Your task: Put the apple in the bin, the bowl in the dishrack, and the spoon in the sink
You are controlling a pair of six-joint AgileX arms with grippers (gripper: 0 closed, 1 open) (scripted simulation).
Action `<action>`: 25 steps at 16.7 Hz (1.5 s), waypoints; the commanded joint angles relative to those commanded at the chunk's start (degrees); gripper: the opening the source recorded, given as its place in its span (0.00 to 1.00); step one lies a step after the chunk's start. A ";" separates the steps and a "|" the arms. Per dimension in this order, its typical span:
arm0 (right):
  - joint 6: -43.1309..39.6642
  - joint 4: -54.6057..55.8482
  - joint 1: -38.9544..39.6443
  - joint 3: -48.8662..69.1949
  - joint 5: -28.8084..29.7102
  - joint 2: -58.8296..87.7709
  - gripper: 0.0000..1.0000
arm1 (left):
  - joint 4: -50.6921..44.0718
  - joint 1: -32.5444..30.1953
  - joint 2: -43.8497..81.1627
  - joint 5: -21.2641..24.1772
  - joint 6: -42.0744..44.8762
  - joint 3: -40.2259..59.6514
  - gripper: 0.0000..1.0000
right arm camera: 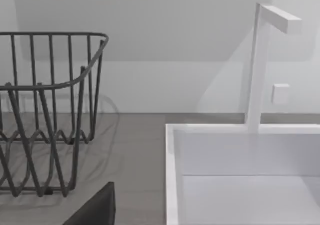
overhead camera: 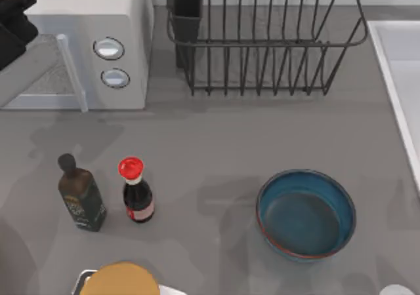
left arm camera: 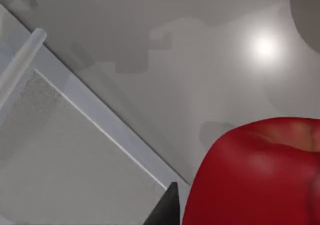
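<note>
At the far left top corner of the top view, the left arm (overhead camera: 16,23) sits dark over the microwave (overhead camera: 79,46), whose door is shut. In the left wrist view the apple (left arm camera: 260,175) bulks large and red right beside one dark fingertip (left arm camera: 167,207); whether the left jaws are clenched on it I cannot tell. Below it lie the door's glass panel and handle bar.

Lower left on the bench stand a dark green bottle (overhead camera: 80,196) and the red-capped sauce bottle (overhead camera: 136,193), just beside each other but apart. A round tan object (overhead camera: 119,280) sits at the bottom edge. The middle of the bench is open grey surface.

The dishrack (overhead camera: 262,39) stands at the top centre, its utensil cup (overhead camera: 186,10) at the left corner; I see nothing among its bars. The bowl (overhead camera: 306,214) rests upright lower right, nothing inside.

The sink (overhead camera: 397,78) runs along the right edge; the right wrist view shows its basin bare, a faucet (right arm camera: 262,65) rising from the rim. The state of the right jaws cannot be told.
</note>
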 joint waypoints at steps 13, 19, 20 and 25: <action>0.00 0.00 0.00 0.00 0.00 0.00 1.00 | -1.37 13.66 -1.52 -9.02 59.75 -17.18 0.00; 0.00 0.00 0.00 0.00 0.00 0.00 1.00 | -1.13 14.57 -1.34 -9.60 63.42 -18.63 0.00; 0.00 0.00 0.00 0.00 0.00 0.00 1.00 | -1.13 14.57 -1.34 -9.60 63.42 -18.63 0.00; 0.00 0.00 0.00 0.00 0.00 0.00 1.00 | 2.10 15.36 -1.78 -9.49 64.43 -21.29 0.00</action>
